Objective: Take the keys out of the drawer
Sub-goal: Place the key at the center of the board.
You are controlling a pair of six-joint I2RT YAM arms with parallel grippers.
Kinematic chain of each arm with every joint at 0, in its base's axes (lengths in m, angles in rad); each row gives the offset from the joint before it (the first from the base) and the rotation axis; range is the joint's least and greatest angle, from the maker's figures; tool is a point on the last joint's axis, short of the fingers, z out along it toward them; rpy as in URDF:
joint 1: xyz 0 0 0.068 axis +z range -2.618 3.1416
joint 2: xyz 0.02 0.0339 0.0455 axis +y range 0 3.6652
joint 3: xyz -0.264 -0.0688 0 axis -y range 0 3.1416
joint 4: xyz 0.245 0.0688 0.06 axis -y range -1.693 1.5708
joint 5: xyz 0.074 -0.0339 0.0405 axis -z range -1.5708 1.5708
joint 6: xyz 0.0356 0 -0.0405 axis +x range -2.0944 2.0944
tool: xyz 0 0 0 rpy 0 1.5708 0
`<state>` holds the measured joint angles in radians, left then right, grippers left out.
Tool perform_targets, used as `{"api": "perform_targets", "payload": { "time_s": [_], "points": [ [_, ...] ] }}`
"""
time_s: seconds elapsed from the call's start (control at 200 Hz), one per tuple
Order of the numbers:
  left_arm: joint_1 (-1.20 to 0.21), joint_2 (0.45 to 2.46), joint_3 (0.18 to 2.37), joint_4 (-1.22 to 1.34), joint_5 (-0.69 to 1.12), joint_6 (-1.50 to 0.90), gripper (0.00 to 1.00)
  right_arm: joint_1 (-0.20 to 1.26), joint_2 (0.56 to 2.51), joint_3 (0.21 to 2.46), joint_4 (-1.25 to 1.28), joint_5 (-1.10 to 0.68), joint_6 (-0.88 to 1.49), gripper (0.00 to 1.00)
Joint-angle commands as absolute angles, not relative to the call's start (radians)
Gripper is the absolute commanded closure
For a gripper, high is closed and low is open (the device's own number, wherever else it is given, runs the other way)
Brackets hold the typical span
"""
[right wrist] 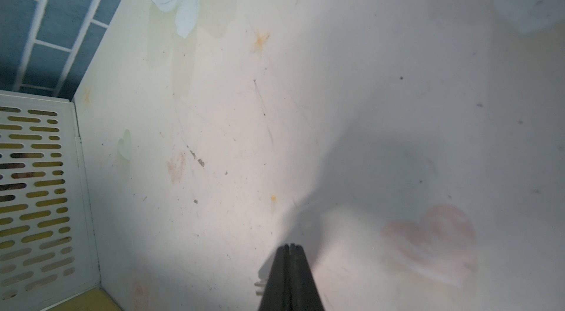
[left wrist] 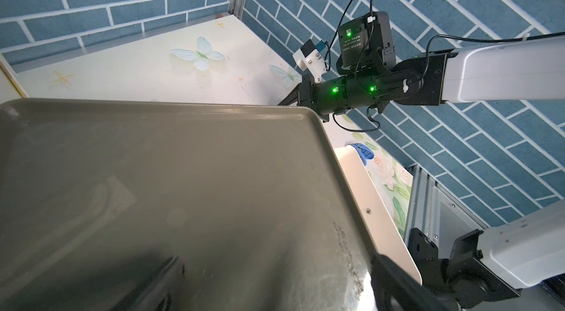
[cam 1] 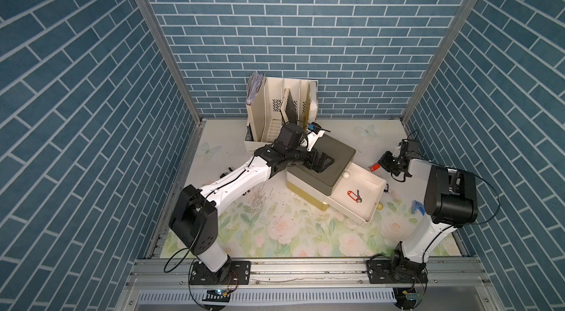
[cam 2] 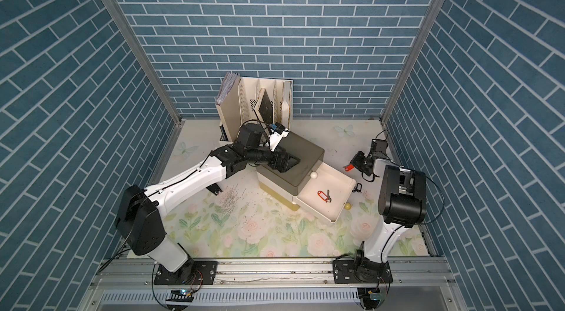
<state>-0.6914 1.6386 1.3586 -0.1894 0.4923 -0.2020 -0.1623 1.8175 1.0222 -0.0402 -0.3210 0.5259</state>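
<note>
The white drawer (cam 1: pixel 376 199) stands pulled out of a cabinet with an olive-grey top (cam 1: pixel 339 153). One of the keys (cam 1: pixel 354 196), with a red tag, lies on the drawer floor in both top views (cam 2: pixel 324 195). My right gripper (cam 1: pixel 381 163) hovers over the table to the right of the cabinet, shut on another red-tagged key (cam 1: pixel 373 167). In the right wrist view the fingertips (right wrist: pixel 289 246) are pressed together and a bit of metal pokes out beside them. My left gripper (cam 1: pixel 322 162) rests open on the cabinet top (left wrist: pixel 214 172), holding nothing.
A black-tagged key (cam 1: pixel 385 187) lies on the table by the drawer's right corner. A blue claw-shaped tool (cam 1: pixel 417 207) and a yellow ball (cam 1: pixel 379 206) lie nearby. A white ball (cam 1: pixel 346 175) sits at the drawer's inner end. A file organizer (cam 1: pixel 281 110) stands behind the cabinet.
</note>
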Motion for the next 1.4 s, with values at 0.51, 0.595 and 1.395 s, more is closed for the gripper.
{"api": "perform_targets", "payload": {
  "time_s": [0.51,0.595,1.395],
  "points": [
    [-0.687,1.646,1.344,-0.275,0.502,-0.225,0.0,-0.173,1.779,1.058,-0.149,-0.274,0.454,0.71],
    [-0.687,1.631,1.341,-0.272,0.498,-0.228,0.0,-0.172,1.717,1.053,-0.177,-0.257,0.451,0.7],
    [-0.695,1.347,1.164,-0.195,0.41,-0.29,0.0,0.412,1.197,1.163,-0.846,-0.045,0.574,0.65]
  ]
}}
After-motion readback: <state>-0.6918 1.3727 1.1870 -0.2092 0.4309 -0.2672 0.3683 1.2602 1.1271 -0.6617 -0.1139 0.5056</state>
